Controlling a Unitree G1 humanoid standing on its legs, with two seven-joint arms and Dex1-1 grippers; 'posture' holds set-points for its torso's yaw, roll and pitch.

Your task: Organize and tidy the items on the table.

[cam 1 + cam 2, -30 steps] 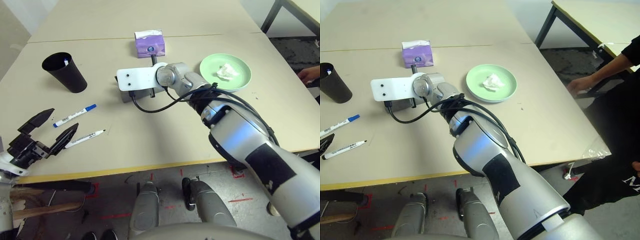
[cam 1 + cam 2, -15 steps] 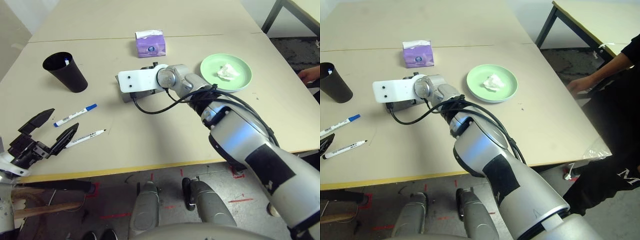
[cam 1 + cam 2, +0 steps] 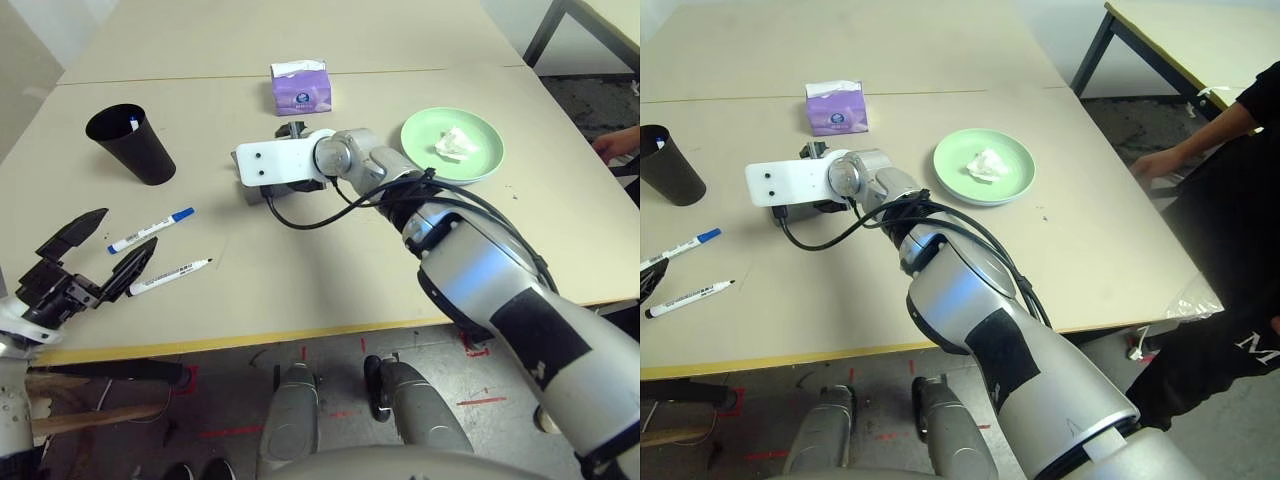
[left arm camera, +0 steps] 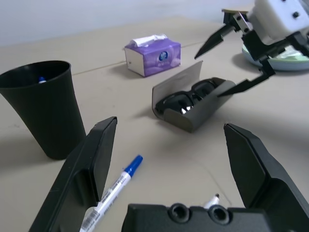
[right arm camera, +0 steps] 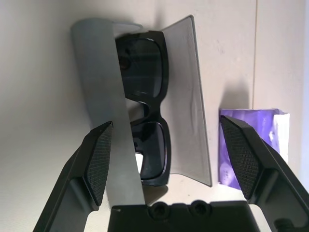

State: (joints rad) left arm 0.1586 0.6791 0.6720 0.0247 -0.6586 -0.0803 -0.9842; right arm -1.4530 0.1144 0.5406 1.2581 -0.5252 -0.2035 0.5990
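Sunglasses (image 5: 147,116) lie inside the open grey case (image 4: 193,104) mid-table, near the tissue box (image 4: 152,54). Right gripper (image 4: 241,63) hovers spread above; best press the flap down gently. Left gripper (image 4: 169,169) idles, spread wide.

The desk (image 3: 300,290) is beige with a yellowish front edge. On it are a black cup (image 3: 130,143), a purple tissue box (image 3: 299,90) with white tissue on top, a light-green plate (image 3: 480,160) holding a crumpled white tissue (image 3: 452,142), and a grey glasses case (image 4: 193,104) with black sunglasses (image 5: 145,106) inside. Two white markers lie there, one with a blue cap (image 3: 150,230) and one with a black tip (image 3: 170,274), and both claws have black fingers (image 4: 91,164).
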